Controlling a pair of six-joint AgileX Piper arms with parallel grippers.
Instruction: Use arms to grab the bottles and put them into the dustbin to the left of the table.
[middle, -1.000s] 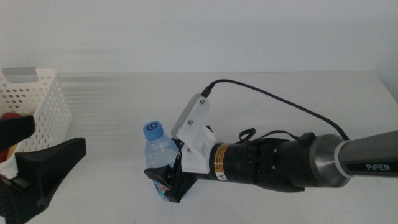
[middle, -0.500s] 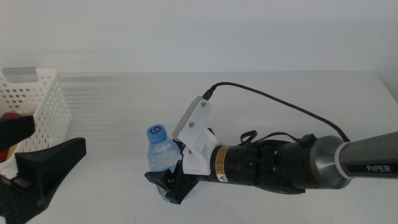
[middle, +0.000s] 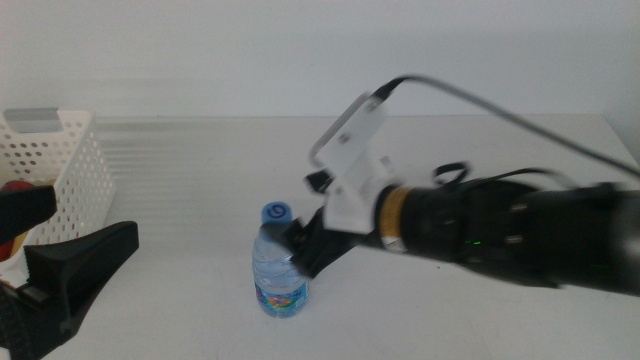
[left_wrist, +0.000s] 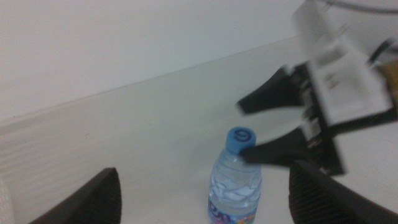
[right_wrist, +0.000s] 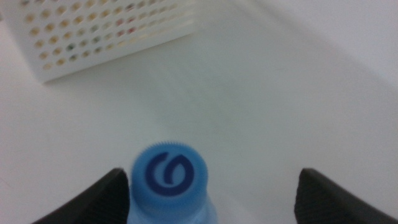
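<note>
The right gripper (middle: 305, 248) hung low over the middle of the table (middle: 480, 150), reaching in from the right side, and its two dark jaws stood wide apart with nothing held between them. In the left wrist view the same gripper (left_wrist: 249, 129) showed one finger (left_wrist: 273, 151) touching or just beside the neck of the water bottle (middle: 279, 265), under the cap, while the other finger stood clear of it. From the right wrist camera the jaws rose far apart at either side, with the blue cap (right_wrist: 169, 173) lying between them but nearer one jaw.

The water bottle stood upright on the white tabletop, just in front of the right arm (middle: 500, 230). It was clear plastic with a ribbed body, a round blue cap marked with a dark blue swirl, and a coloured label band near its base. Only one bottle stood on the table.

The left gripper (middle: 40, 270) waited at the near left edge, jaws spread wide and empty.

Behind it, at the left side of the table, sat one white dustbin (middle: 60, 160) with perforated walls and a grey handle slot. Something red showed inside it, too hidden to name.
</note>
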